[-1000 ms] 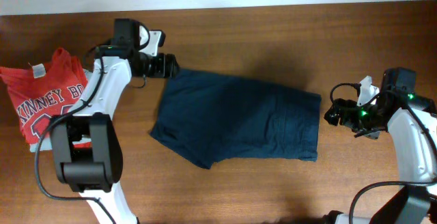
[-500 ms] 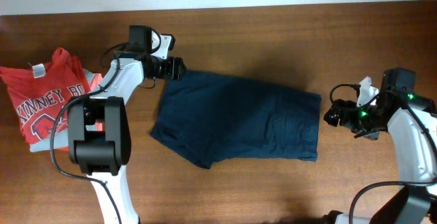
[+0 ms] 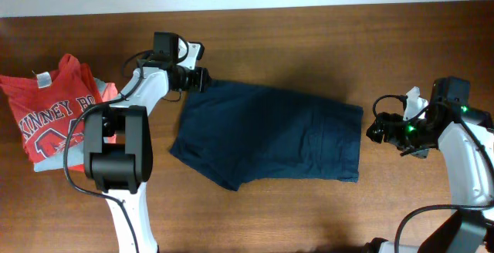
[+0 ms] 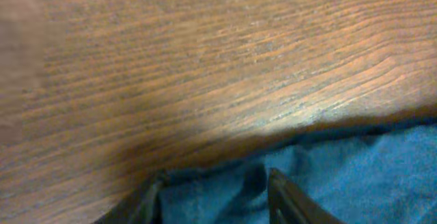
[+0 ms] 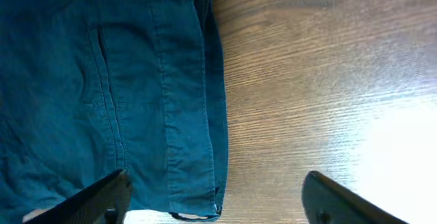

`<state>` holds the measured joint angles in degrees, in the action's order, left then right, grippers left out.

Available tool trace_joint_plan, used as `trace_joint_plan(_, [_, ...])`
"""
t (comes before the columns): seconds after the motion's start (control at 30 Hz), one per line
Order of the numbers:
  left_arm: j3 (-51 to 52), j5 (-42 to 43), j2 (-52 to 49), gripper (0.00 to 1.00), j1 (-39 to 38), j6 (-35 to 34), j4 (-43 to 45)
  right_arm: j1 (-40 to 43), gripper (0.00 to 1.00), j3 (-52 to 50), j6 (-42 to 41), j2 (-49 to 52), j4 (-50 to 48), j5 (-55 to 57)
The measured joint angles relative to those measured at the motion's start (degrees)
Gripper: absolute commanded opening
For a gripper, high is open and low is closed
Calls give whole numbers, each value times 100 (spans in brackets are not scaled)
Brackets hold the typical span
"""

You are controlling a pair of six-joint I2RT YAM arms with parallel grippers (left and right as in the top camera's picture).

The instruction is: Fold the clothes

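Note:
Dark blue shorts lie flat in the middle of the wooden table. My left gripper is at their top left corner. In the left wrist view its fingers are apart, with a bunched edge of the shorts between them. My right gripper is open and empty just right of the shorts' right edge. In the right wrist view its fingers straddle the hem of the shorts.
A red printed T-shirt lies crumpled at the table's left edge, beside the left arm. Bare wooden table surrounds the shorts. A pale wall strip runs along the back edge.
My left gripper has moved right, from beside the shorts onto their top left corner. The right arm and the shorts have not moved.

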<state>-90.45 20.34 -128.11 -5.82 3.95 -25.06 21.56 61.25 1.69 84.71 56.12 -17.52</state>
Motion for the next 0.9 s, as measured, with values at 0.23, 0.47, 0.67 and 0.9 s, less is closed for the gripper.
trace_joint_plan(0.23, [-192,55,-87,7,0,-7,-343,0,65,0,24,2,-7,0])
trace_joint_plan(0.47, [-975,90,-66,15,22,-7,-1147,0,65,0,22,0,-44,-2])
trace_joint_plan(0.67, [-1110,90,214,16,22,-7,-1384,0,65,0,22,0,-44,-2])
trace_joint_plan(0.9, [-1113,70,245,19,22,-7,-1637,0,65,0,24,0,-39,-2])
